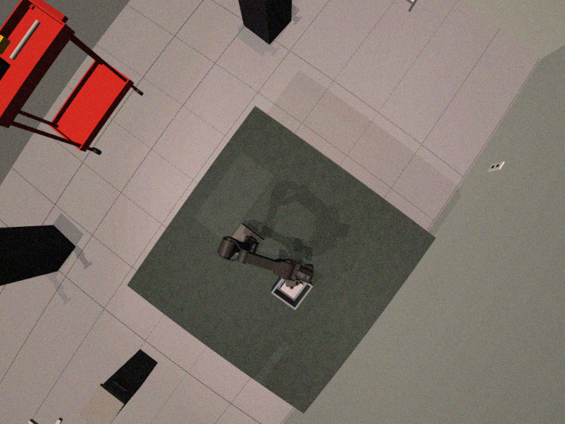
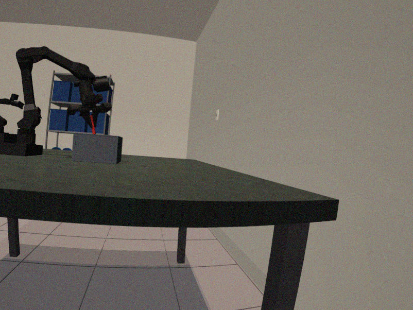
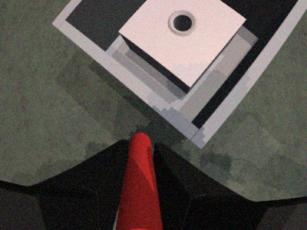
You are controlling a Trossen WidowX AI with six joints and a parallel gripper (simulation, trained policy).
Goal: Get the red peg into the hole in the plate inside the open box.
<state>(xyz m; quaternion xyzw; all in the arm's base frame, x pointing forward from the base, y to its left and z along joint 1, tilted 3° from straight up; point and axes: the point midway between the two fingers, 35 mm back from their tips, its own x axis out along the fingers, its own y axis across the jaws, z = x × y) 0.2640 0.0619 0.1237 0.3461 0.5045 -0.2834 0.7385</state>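
Observation:
My gripper (image 2: 91, 124) (image 3: 141, 149) is shut on the red peg (image 2: 93, 127) (image 3: 140, 184), which points down and leans slightly in the exterior view. The peg's lower end shows just over the top edge of the grey open box (image 1: 282, 301) (image 2: 95, 148) (image 3: 82, 41); whether it reaches behind the wall there is hidden. In the wrist view that end appears outside the box's near wall, left of its near corner. A pale square plate (image 1: 292, 290) (image 3: 161, 42) with a dark round hole (image 3: 183, 23) shows inside the box, farther up the wrist view. The arm partly covers the box in the top view.
The box stands on the dark green table top (image 1: 218, 296) (image 2: 150, 179). The arm's base (image 2: 24, 148) stands left of the box in the exterior view. A shelf with blue bins (image 2: 59, 91) is behind the arm. A wall (image 2: 300, 100) rises along the right side.

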